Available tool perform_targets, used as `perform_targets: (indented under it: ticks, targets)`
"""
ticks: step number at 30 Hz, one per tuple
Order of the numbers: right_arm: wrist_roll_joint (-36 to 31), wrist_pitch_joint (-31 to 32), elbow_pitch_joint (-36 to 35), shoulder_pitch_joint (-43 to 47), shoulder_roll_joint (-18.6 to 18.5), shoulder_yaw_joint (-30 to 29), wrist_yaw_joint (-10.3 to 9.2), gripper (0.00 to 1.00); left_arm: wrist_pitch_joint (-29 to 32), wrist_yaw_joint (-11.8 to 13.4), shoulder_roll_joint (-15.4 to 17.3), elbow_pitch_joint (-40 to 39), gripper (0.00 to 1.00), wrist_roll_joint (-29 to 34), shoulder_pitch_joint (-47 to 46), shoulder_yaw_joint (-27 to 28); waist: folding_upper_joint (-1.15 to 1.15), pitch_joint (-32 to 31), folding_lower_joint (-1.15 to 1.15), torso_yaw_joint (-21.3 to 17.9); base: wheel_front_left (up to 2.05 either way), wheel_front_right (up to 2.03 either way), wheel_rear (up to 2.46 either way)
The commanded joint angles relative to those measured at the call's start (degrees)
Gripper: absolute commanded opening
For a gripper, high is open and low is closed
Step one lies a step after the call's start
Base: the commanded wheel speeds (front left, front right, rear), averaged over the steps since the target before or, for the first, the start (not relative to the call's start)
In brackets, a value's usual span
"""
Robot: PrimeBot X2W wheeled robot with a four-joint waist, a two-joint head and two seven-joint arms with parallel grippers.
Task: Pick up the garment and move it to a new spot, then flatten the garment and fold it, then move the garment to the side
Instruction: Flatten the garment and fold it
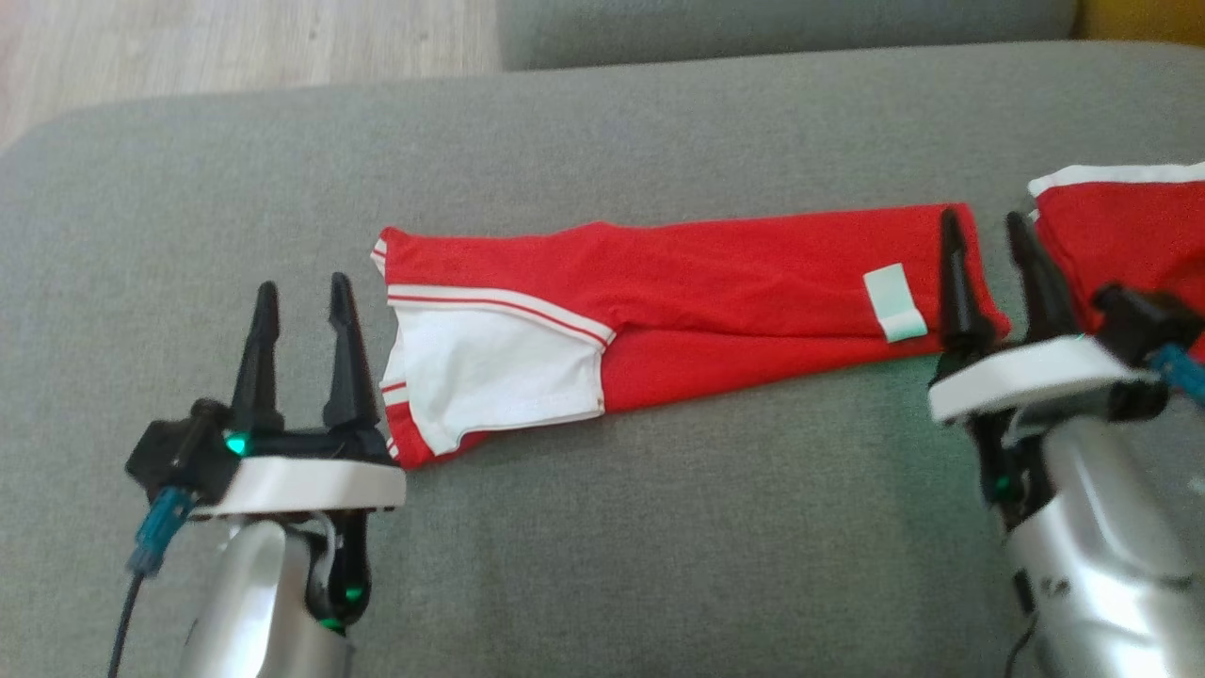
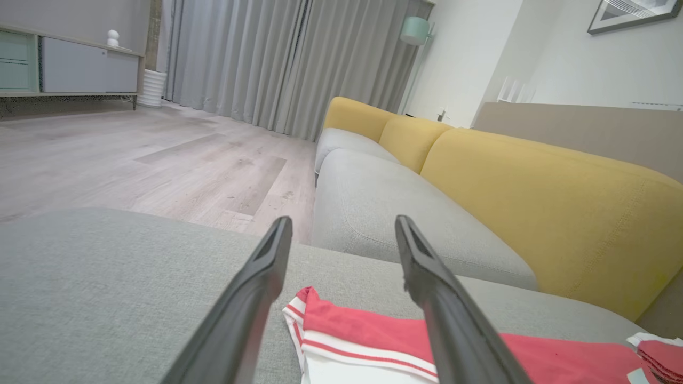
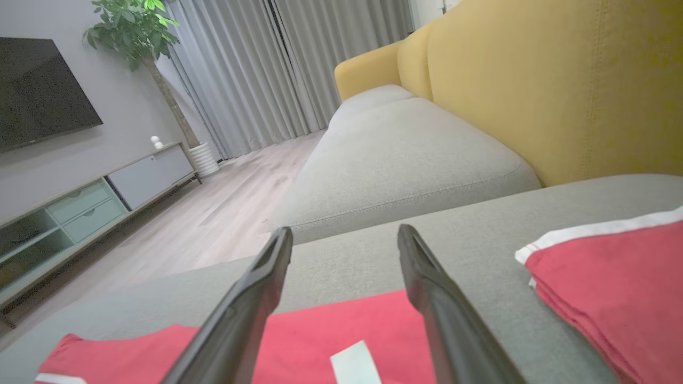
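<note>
**Garment [image 1: 715, 282] laid out, ungripped**

The red garment lies stretched flat along the grey cushion [image 1: 602, 527]. The left pincer [image 1: 303, 284] stands open just beside its white-trimmed end. The right pincer [image 1: 984, 218] stands open at the other end, near a second garment [image 1: 1120, 226], folded.

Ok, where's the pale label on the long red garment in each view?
Head view: pale label right of centre, beside the right hand.
Left wrist view: bottom right corner.
Right wrist view: bottom centre, between the fingers.
Shared landmark: folded red pile at the right edge.
</note>
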Motion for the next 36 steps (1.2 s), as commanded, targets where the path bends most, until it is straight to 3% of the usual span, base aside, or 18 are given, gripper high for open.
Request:
perform_targets:
  ticks: [1,11,17,23,24,25,26,30,36]
  targets:
    - [-1.34,0.58,-0.38,-4.02,-0.63,-0.35,-0.04,1.0,-0.29,-0.68,0.25,-1.12,1.0,0.79,-3.44,1.31,0.0,1.43,0.0,0.73,0.0,0.0,0.0]
    - [-8.2,6.72,15.08,-10.86,-1.2,-13.07,-0.04,1.0,-0.29,-1.89,-0.22,0.36,1.0,1.45,-6.51,-0.76,0.0,5.47,0.0,3.7,0.0,0.0,0.0]
    - [-11.05,7.36,21.81,-11.39,0.73,-17.16,-0.04,1.0,-0.29,-2.05,-0.24,0.61,1.0,0.65,-6.65,-1.6,0.0,5.61,0.0,4.09,0.0,0.0,0.0]
    - [-11.95,7.75,26.51,-12.6,2.62,-17.48,-0.04,1.0,-0.29,-2.14,-0.25,0.76,1.0,0.48,-6.81,-1.92,0.0,5.58,0.0,3.6,0.0,0.0,0.0]
    - [-11.84,7.75,26.99,-12.86,2.82,-17.24,-0.04,0.85,-0.29,-2.15,-0.25,0.78,1.0,0.48,-6.84,-1.89,0.0,5.56,0.0,3.46,0.0,0.0,0.0]
    - [-11.71,7.63,27.35,-13.1,2.99,-16.9,-0.04,0.36,-0.29,-2.15,-0.25,0.79,1.0,0.5,-6.84,-1.85,0.0,5.51,0.0,3.31,0.0,0.0,0.0]
    - [-11.25,6.82,27.52,-13.64,3.23,-16.04,-0.04,0.0,-0.29,-2.17,-0.25,0.85,1.0,0.54,-6.72,-1.77,0.0,5.35,0.0,2.96,0.0,0.0,0.0]
    - [-10.95,4.58,27.18,-14.27,1.7,-15.05,-0.04,0.0,-0.29,-2.19,-0.25,1.04,1.0,0.62,-6.36,-1.54,0.0,4.82,0.0,2.19,0.0,0.0,0.0]
    - [-10.57,2.17,26.58,-14.64,-4.86,-17.6,-0.04,0.0,-0.29,-2.22,-0.25,1.11,1.0,0.12,-6.05,-1.65,0.0,3.55,0.0,1.44,0.0,0.0,0.0]
